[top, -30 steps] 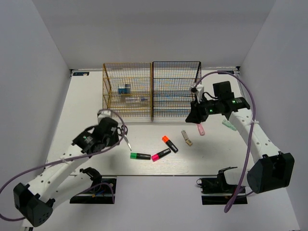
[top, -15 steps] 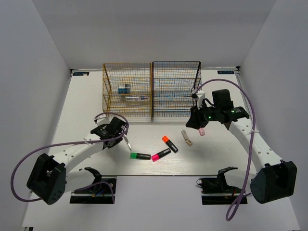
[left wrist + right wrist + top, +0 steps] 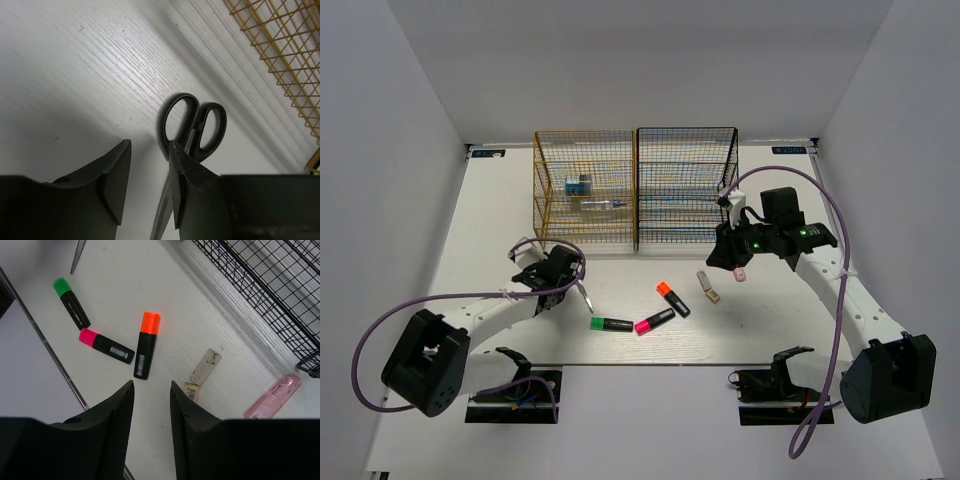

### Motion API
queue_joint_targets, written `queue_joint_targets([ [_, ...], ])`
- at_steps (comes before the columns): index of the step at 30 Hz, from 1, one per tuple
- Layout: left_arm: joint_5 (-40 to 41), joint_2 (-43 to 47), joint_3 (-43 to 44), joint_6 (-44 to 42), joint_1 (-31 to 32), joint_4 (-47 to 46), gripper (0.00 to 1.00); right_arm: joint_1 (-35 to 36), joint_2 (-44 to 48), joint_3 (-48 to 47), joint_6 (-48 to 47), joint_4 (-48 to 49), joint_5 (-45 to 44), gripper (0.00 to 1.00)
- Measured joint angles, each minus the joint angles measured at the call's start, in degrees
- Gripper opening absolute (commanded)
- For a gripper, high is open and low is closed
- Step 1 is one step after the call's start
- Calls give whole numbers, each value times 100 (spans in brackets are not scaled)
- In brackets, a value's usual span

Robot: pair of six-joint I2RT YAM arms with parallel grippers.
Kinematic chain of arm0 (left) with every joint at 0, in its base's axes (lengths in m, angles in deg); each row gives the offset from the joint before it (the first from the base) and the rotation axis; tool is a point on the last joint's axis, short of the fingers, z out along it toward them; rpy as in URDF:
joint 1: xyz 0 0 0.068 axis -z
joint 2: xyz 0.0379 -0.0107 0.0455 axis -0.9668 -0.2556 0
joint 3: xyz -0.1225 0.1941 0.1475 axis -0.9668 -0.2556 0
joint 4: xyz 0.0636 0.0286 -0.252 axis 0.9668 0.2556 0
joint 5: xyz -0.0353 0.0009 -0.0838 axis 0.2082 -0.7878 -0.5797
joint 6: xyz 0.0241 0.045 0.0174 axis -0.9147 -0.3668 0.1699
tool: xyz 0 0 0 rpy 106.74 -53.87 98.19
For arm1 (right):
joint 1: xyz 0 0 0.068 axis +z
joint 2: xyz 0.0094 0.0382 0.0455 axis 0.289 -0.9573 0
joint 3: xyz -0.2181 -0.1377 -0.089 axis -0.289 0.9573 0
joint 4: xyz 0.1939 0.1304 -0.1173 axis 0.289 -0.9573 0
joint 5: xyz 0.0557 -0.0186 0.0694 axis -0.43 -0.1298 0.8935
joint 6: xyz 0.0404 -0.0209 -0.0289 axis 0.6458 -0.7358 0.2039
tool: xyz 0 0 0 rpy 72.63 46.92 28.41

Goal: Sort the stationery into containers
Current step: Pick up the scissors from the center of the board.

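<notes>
Left wrist view: the left gripper (image 3: 147, 187) sat low over the table (image 3: 60, 75), fingers set to a narrow gap, with the blade of the black-handled scissors (image 3: 192, 127) running up between them. One finger looked to touch the blade and bare table showed on the other side, so we logged it as not yet clamped. The scissors lay flat, handles toward the golden-yellow rack (image 3: 280, 60), near it but apart. The right gripper (image 3: 150, 425) hung above the table, fingers narrowly parted and holding nothing. Loose below it lay the orange highlighter (image 3: 146, 345), pink highlighter (image 3: 106, 346), green highlighter (image 3: 72, 302), beige piece (image 3: 202, 370) and pink piece (image 3: 272, 396), the last just beside the black rack (image 3: 260, 285). Risks, in our judgement: a grip on the thin flat blade could slip, or the heavier handles could swing down on lifting. The handle loops might also snag the mesh on entry. On the right, the gap seemed too narrow for a highlighter, so descending without opening wider would likely shove it aside.
</notes>
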Motion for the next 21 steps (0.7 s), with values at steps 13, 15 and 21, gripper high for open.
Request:
queue_joint_targets([
  [13,-44,-553,345,15,-214,7,50,-35,0,2,-52,0,46,39],
  [15,-44,-667,470,0,-219,70,50,-37,0,2,-52,0,52,39],
  [21,-44,-925,645,-11,-225,122,50,-79,7,2,-55,0,90,39],
])
